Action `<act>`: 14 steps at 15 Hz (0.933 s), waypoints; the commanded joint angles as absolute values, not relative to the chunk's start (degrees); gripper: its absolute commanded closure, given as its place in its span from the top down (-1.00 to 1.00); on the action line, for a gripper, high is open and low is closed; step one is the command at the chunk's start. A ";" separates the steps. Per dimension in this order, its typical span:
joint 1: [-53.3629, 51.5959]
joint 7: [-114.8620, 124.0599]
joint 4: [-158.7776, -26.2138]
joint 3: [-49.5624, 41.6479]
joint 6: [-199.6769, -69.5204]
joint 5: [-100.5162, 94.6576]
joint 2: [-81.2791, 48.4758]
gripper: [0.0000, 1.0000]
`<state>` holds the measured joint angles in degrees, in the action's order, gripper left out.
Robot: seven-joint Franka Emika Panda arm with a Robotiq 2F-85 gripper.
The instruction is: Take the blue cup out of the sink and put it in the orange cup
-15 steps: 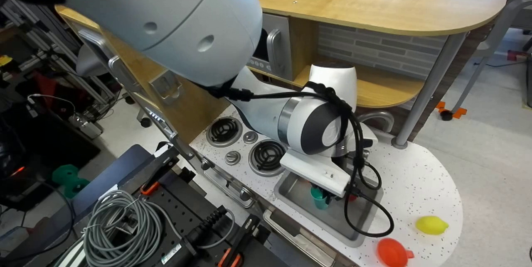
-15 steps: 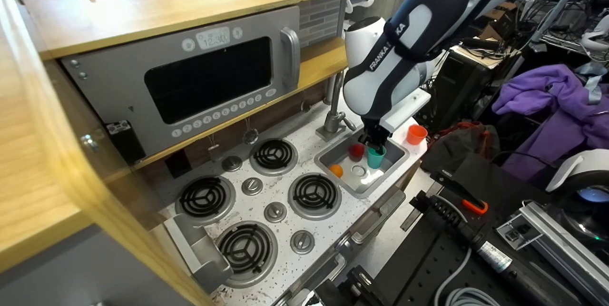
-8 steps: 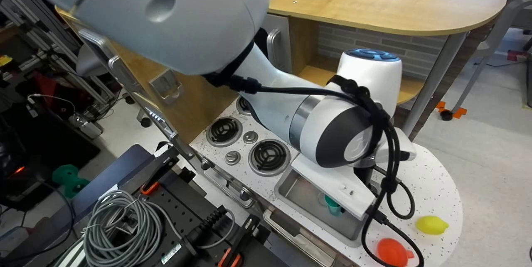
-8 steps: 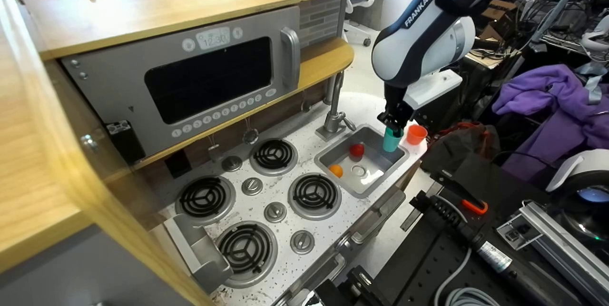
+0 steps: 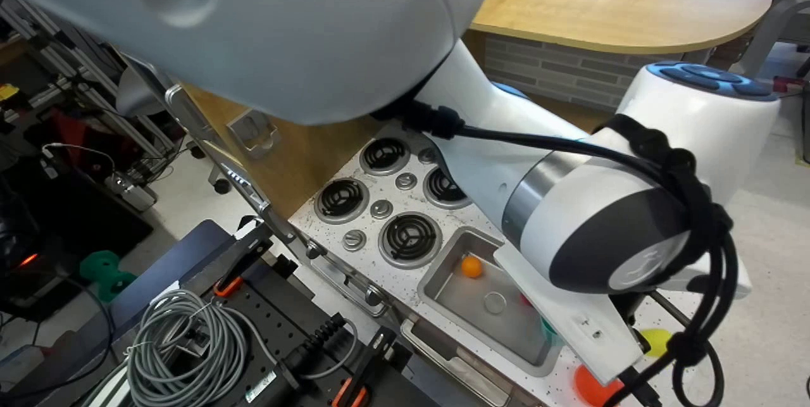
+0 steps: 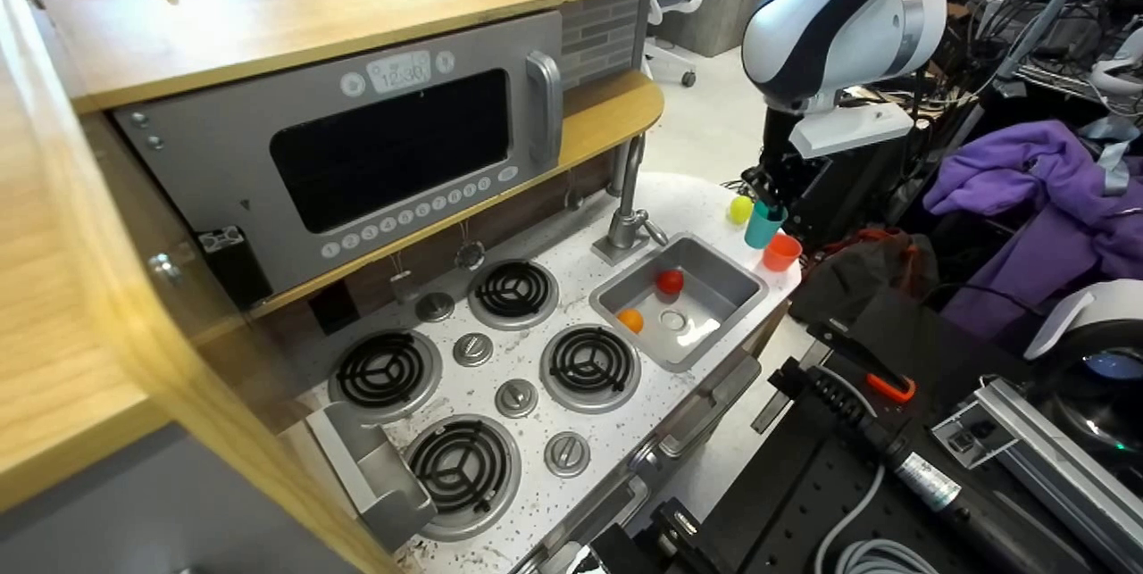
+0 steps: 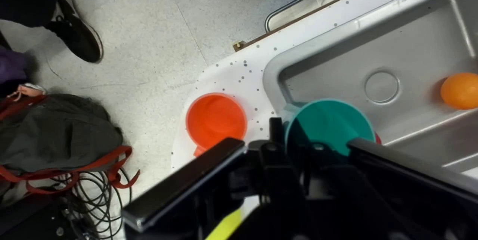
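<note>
Gripper (image 7: 286, 135) clamps the blue cup (image 7: 332, 124), pinching its wall at about nine o'clock in the wrist view, mouth up. Orange cup (image 7: 216, 118) sits farther out at nine, apart, on the counter (image 7: 246, 83). Orange round piece (image 7: 461, 90) lies in the sink (image 7: 414, 64) between two and three. In an exterior view, red round piece (image 6: 670, 281) lies there, eight o'clock of blue cup; lemon (image 6: 740, 209) at ten.

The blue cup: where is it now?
The blue cup is in the gripper, right of the orange cup in the wrist view, partly hiding the sink.
</note>
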<state>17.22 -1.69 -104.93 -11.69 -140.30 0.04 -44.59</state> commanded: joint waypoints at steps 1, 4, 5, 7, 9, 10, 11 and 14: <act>18.84 1.04 -101.23 -12.54 -135.54 1.83 -45.83 -0.97; 19.50 3.78 -98.67 -13.79 -132.34 1.64 -46.98 -0.97; 19.92 4.35 -97.61 -14.05 -131.27 1.70 -47.50 -0.97; 20.38 5.69 -95.60 -14.45 -129.39 1.80 -48.64 -0.97; 21.08 6.75 -92.95 -14.71 -127.89 2.01 -50.47 -0.97; 21.31 7.32 -91.71 -14.73 -127.28 2.11 -51.39 -0.97; 21.64 7.73 -90.16 -14.60 -126.65 2.22 -52.67 -0.97; 22.16 8.78 -85.98 -14.54 -125.38 2.25 -56.04 -0.97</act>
<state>21.43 7.66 -92.41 -14.58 -128.82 0.66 -51.71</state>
